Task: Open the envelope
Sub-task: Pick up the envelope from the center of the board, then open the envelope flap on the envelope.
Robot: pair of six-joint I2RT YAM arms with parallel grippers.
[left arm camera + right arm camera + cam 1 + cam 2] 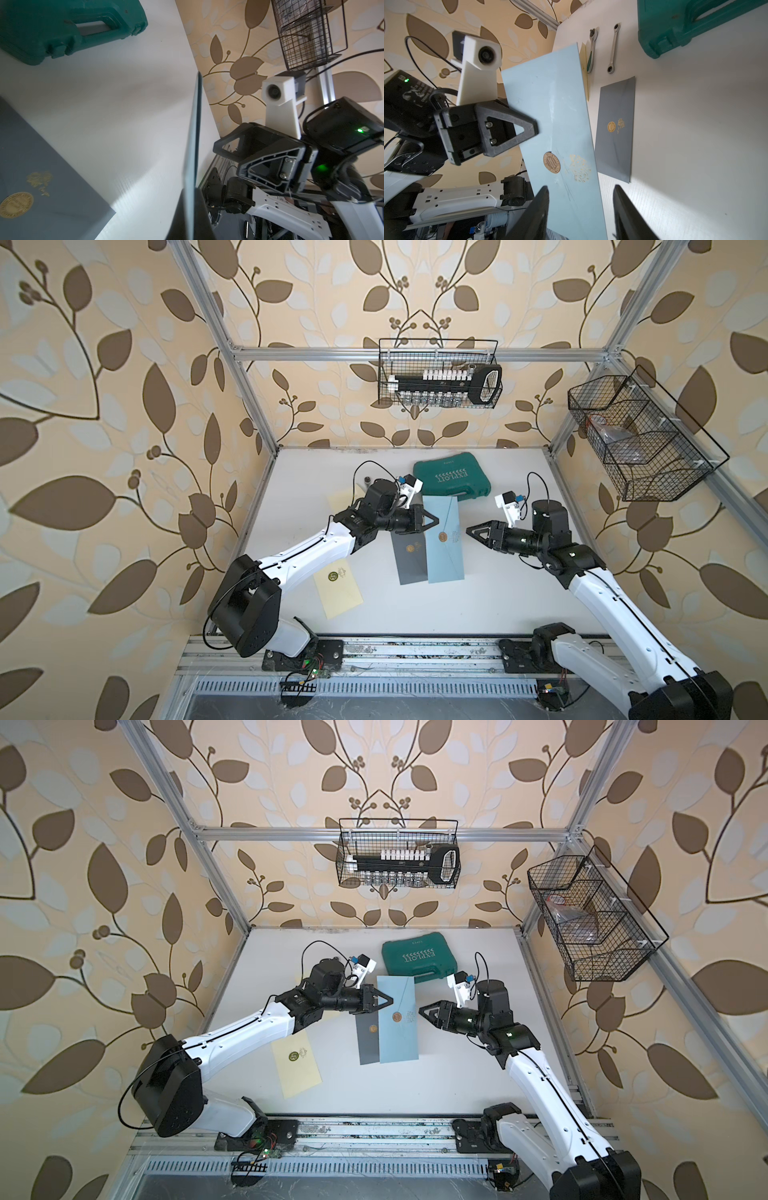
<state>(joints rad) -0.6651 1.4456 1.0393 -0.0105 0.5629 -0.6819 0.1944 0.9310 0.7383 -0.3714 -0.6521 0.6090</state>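
Observation:
A light blue envelope hangs above the table, held up by one long edge. My left gripper is shut on that edge. In the left wrist view the envelope shows edge-on, running into the left gripper. Its flap lies flat under a round gold seal. My right gripper is open at the envelope's opposite edge. The blue sheet shows between its spread fingers, which do not grip it.
A grey envelope lies on the table partly under the blue one, and a yellow envelope lies below the left arm. A green tool case sits behind, with two wrenches near it. Wire baskets hang on the frame.

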